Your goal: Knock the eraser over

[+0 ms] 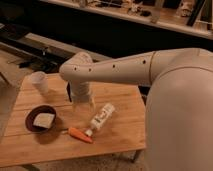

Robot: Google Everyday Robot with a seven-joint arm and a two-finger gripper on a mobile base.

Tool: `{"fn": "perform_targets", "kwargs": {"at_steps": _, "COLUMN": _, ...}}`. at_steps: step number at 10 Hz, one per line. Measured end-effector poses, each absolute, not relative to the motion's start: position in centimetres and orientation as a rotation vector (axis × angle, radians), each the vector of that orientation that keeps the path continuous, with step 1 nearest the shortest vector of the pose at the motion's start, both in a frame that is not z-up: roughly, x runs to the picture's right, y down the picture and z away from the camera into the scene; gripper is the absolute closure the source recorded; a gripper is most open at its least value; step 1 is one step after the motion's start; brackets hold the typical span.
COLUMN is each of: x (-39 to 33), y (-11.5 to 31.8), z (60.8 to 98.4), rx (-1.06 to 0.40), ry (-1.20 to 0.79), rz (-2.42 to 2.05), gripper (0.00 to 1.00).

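A small dark upright object (68, 92), possibly the eraser, stands on the wooden table (120, 140), mostly hidden behind my wrist. My gripper (83, 104) hangs down from the white arm over the middle of the table, just right of that dark object and left of a lying white bottle (101, 118). The arm covers little of the gripper.
A translucent white cup (39, 81) stands at the table's back left. A dark bowl (30, 124) holding a pale block (44, 120) sits at the left. An orange carrot (80, 134) lies in front of the bottle. A dark counter runs behind the table.
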State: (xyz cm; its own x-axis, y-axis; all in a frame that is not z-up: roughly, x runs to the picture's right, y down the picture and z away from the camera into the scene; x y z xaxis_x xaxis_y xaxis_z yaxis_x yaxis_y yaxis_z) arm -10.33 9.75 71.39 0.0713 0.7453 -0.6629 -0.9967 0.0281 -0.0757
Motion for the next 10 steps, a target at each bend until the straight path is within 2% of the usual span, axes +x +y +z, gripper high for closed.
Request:
{"fn": "perform_targets", "kwargs": {"at_steps": 7, "x": -10.7, "y": 2.1, "z": 78.5, "rx": -0.577, "ry": 0.473, "rz": 1.445, "gripper": 0.35}}
{"fn": "perform_targets", "kwargs": {"at_steps": 10, "x": -12.4, "y": 0.5, "z": 80.8, "rx": -0.555, "ry": 0.469, "rz": 1.412, "gripper": 0.35}}
